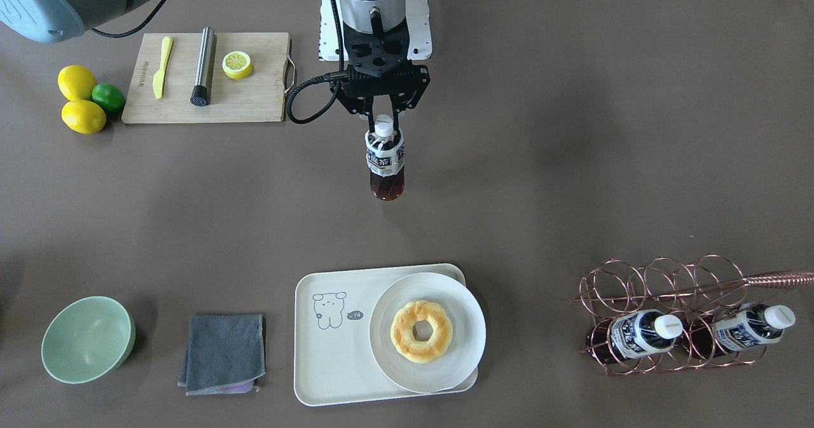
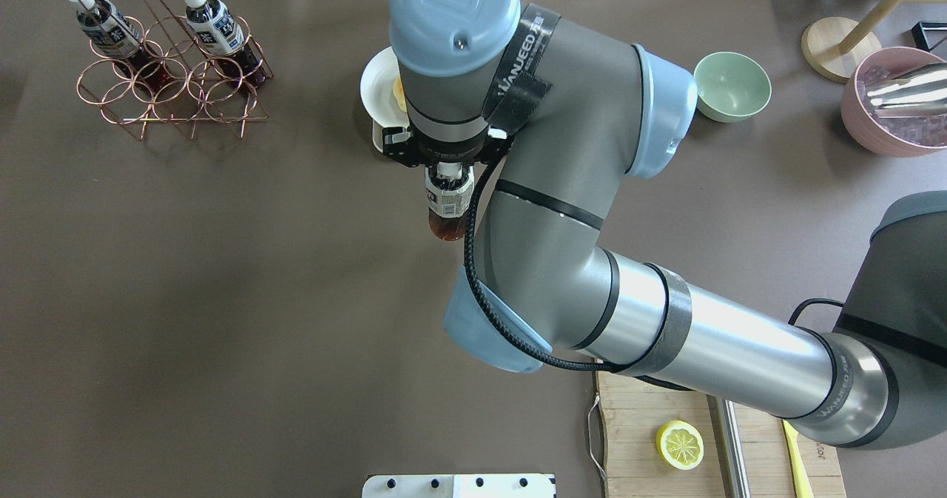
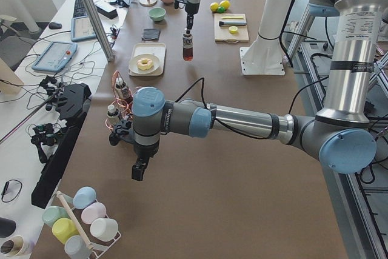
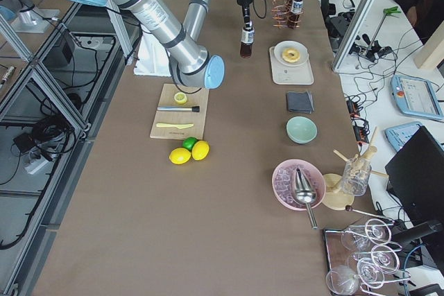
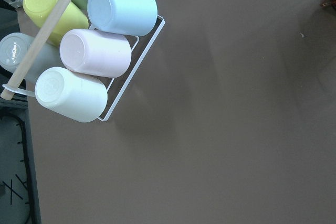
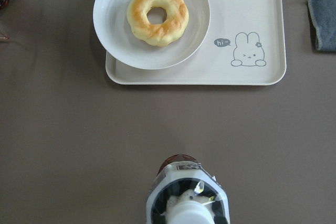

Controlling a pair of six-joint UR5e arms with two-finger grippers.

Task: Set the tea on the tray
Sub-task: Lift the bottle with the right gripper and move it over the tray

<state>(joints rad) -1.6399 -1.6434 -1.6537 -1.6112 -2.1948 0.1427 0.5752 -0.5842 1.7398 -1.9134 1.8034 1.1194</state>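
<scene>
The tea (image 1: 385,158), a small bottle of dark liquid with a white cap and a blue-and-white label, hangs upright above the table's middle. My right gripper (image 1: 383,123) is shut on its neck from above. In the right wrist view the tea (image 6: 187,198) fills the lower edge, and the cream tray (image 6: 252,14) with its cartoon lies beyond it. A white plate (image 1: 445,294) with a donut (image 1: 421,331) covers part of the tray (image 1: 331,358). My left gripper (image 3: 139,171) hovers over bare table far from the tray; I cannot tell whether it is open or shut.
A copper wire rack (image 1: 661,275) holds two more bottles. A grey cloth (image 1: 222,352) and a green bowl (image 1: 88,339) lie beside the tray. A cutting board (image 1: 254,97) with a lemon half, and loose lemons (image 1: 79,97), sit near the robot. Pastel cups (image 5: 94,51) rest in a rack.
</scene>
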